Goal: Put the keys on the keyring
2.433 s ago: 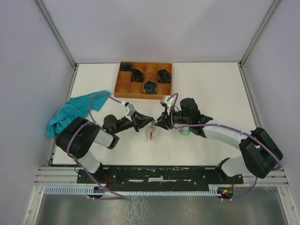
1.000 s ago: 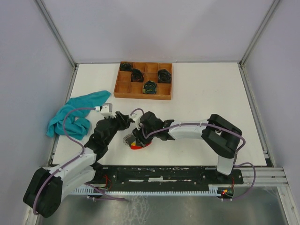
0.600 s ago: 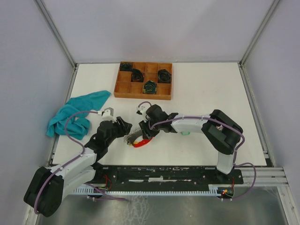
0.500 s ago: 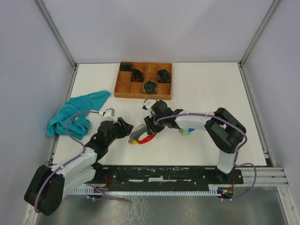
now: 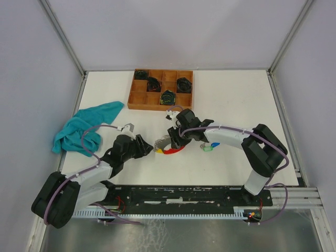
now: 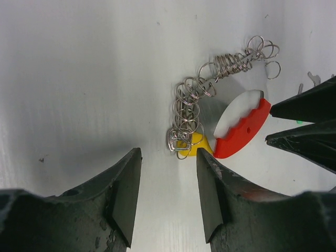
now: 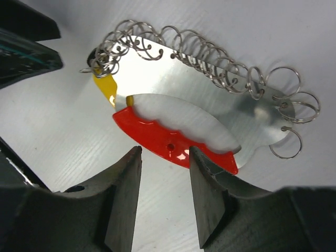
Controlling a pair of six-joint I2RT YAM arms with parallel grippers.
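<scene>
The keyring [image 5: 170,151] lies flat on the table between my two grippers: a silver plate [image 7: 202,100] with a red handle [image 7: 173,147] and a chain of several wire rings [image 6: 210,79]. The plate's yellow tip [image 6: 195,143] sits at the rings' end. Blue-tagged [image 5: 214,145] and green-tagged [image 5: 208,149] keys lie beside the right arm. My left gripper [image 6: 168,163] is open and empty, just short of the yellow tip. On the other side my right gripper [image 7: 165,157] stands open over the red handle, holding nothing.
A wooden compartment tray [image 5: 137,98] with black coiled bundles stands at the back. A teal cloth [image 5: 84,131] lies crumpled at the left. The other gripper's black fingertips [image 6: 304,121] point in from the right in the left wrist view.
The keyring has shifted right and back across the table. The right gripper swung right with it; the left gripper followed to the right and sits lower.
</scene>
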